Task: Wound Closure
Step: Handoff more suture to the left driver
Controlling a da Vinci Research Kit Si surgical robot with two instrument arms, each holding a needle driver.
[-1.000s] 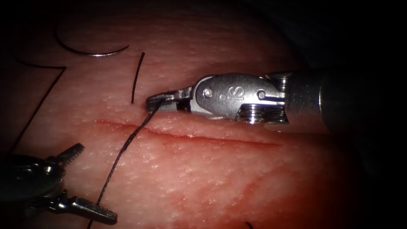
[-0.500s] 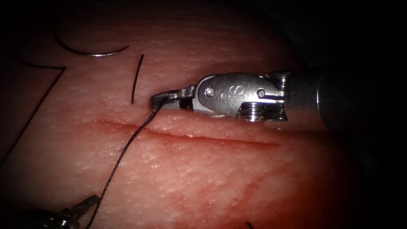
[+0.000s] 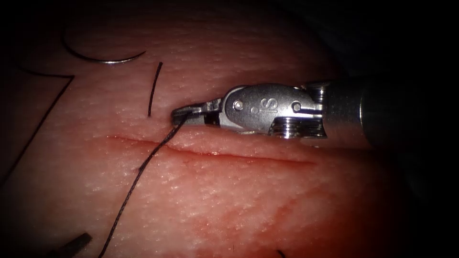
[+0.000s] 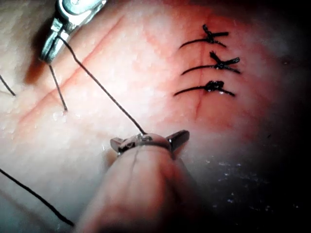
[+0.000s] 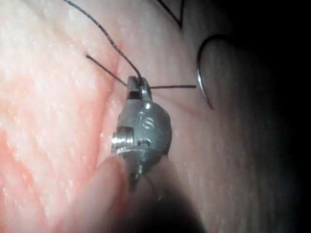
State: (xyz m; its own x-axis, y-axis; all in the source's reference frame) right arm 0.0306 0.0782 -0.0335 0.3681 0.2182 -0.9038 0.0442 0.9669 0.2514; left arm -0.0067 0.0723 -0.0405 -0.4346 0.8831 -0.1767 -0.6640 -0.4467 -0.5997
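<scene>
On the far side of the cut (image 3: 239,156), towards its left end, the right tool (image 3: 180,113) is seen with its jaws closed on the thread (image 3: 138,172), which is held at the very tips; from there the strand is carried across the cut to the near left. At the near left the left tool (image 4: 149,141) is seen with its jaws spread wide; nothing is gripped by them, though the strand runs right up to them. The needle (image 3: 103,57) is left lying free on the tissue (image 3: 248,200) at the far left, outside it and held by neither tool.

The thread could be frayed or severed if it were squeezed too hard at the tips, since cutting is possible with that tool; the tissue edge could be torn if the strand were pulled sharply; the free needle could be dragged by any tug on its thread; the strand could be snagged by the open left jaws.

Counted: two tools; one needle; two cuts, one of them open; one short thread end (image 3: 154,88) standing just left of the right jaws; three knotted stitches (image 4: 211,87) across the other cut.
</scene>
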